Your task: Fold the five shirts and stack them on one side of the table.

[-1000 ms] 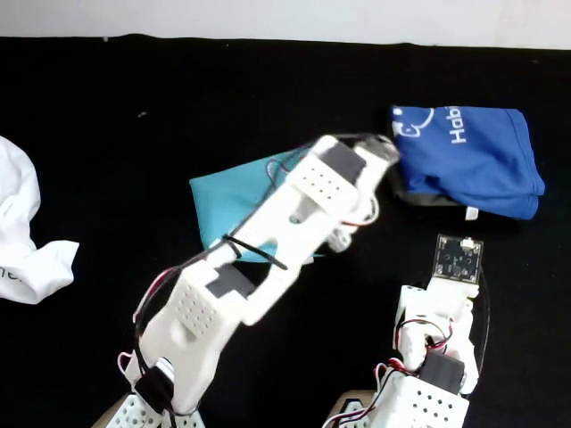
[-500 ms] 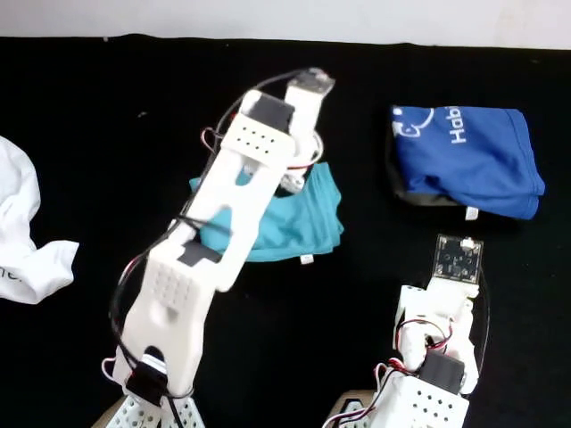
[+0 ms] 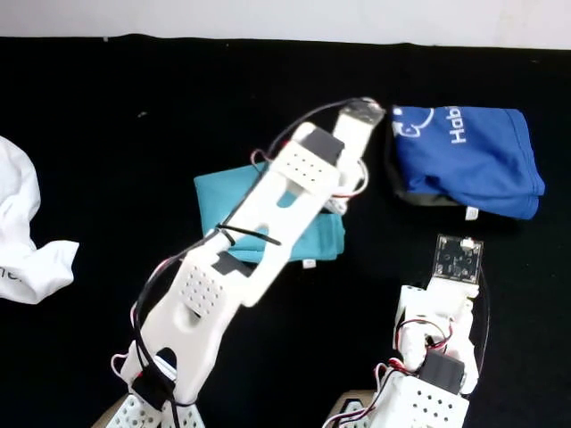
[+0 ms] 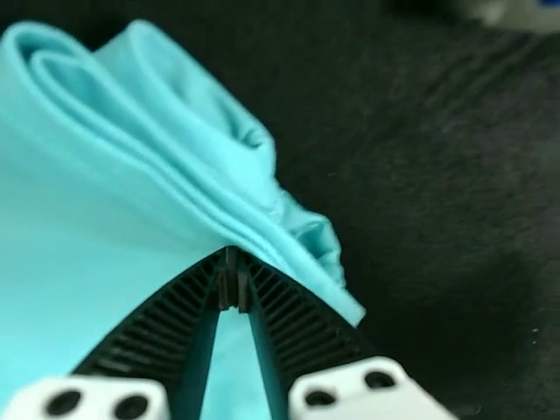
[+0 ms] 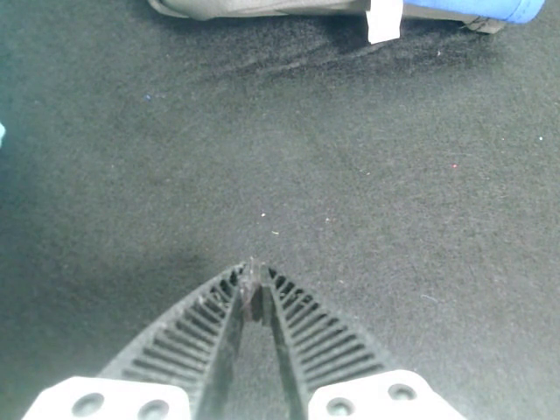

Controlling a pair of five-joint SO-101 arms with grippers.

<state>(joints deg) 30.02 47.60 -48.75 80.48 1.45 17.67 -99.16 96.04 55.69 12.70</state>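
ok so the left gripper (image 4: 231, 287) is clenched, tips meeting right at the folded edge of the teal shirt (image 4: 105, 210). From the wrist cam I honestly can't tell whether there's fabric caught between them or they're just pressed onto the top layer. The rolled folds sit just beyond the tips, and past those it's bare black table cover (image 4: 455, 175). From above, the left arm (image 3: 268, 223) lies across the teal shirt, which sits folded mid-table. The folded blue shirt (image 3: 468, 160) is off to the right, apart from it, with a grey garment (image 5: 254, 7) under it. I'm reading that as the stack, and this step as getting the teal one over onto it. What I'd want is a bite through every layer at that edge, not just the top one, or the bundle will probably peel open the second I pull. If I don't trust the grip I'd open up, go lower and close. Then lift rather than drag, since the cover looks grippy, and come down onto the blue one from above so I don't shove the pile. The right gripper (image 5: 254, 302) is closed on nothing, hanging over bare cover near the stack's edge, and I'd leave it there. The crumpled white shirt (image 3: 22, 232) at the far left isn't folded yet.
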